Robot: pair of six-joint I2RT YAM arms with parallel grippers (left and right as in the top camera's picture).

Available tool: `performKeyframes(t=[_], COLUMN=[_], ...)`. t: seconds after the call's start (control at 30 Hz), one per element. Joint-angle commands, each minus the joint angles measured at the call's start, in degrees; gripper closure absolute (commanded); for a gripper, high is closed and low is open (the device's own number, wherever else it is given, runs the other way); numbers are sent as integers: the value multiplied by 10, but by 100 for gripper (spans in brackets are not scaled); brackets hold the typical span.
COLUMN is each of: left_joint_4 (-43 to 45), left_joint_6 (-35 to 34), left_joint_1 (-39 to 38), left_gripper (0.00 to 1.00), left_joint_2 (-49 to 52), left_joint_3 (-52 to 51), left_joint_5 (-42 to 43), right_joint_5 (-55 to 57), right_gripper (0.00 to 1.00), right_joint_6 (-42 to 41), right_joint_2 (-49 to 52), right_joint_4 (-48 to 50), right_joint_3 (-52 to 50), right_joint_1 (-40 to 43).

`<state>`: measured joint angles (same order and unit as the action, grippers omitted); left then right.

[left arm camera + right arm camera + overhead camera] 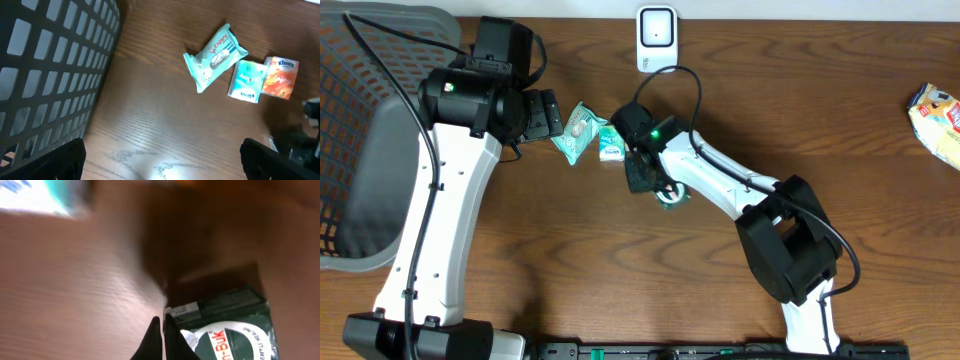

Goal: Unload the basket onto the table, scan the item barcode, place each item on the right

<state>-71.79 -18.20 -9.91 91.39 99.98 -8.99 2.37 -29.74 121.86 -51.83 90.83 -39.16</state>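
Brown wooden surface (620,270). Right gripper (162,325) is closed on the edge of the dark green packet (235,320), which lies flat. Left gripper (162,160) stands wide open, holding nothing, beside the basket (50,75). White scanner (656,38) sits at the far edge.

Table (620,260): brown wood grain. Basket (370,100): dark grey, square grid mesh. Wipes pack (216,57): mint green, white label. Tissue pack (247,81): teal and white. Kleenex pack (281,77): orange, white top. Packet (230,325): dark green, white round label, dark lettering. Scanner (657,38): white. Edge packet (938,120): yellowish and white. Arms (440,220): white links, black joints.
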Motion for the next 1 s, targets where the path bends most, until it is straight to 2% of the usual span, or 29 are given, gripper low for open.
performKeyframes(t=[0.0, 0.13, 0.3, 0.63, 0.97], left_joint_4=[-2, -2, -2, -2, -2], left_joint_6=[-5, -5, -5, -5, -5], left_joint_1=[1, 1, 1, 1, 1], left_gripper=[2, 2, 2, 2, 2], left_joint_2=[-1, -1, -1, -1, -1], left_joint_3=[-2, -2, -2, -2, -2], left_joint_5=[-7, -7, -7, -7, -7], right_joint_5=[67, 126, 118, 110, 105], right_gripper=[99, 99, 99, 99, 99], right_joint_6=[-6, -7, -6, 31, 25], right_joint_2=[22, 22, 22, 1, -113], right_joint_4=[-56, -131, -188, -202, -233], right_joint_3=[-24, -23, -23, -23, -23], right_joint_1=[1, 11, 33, 40, 81])
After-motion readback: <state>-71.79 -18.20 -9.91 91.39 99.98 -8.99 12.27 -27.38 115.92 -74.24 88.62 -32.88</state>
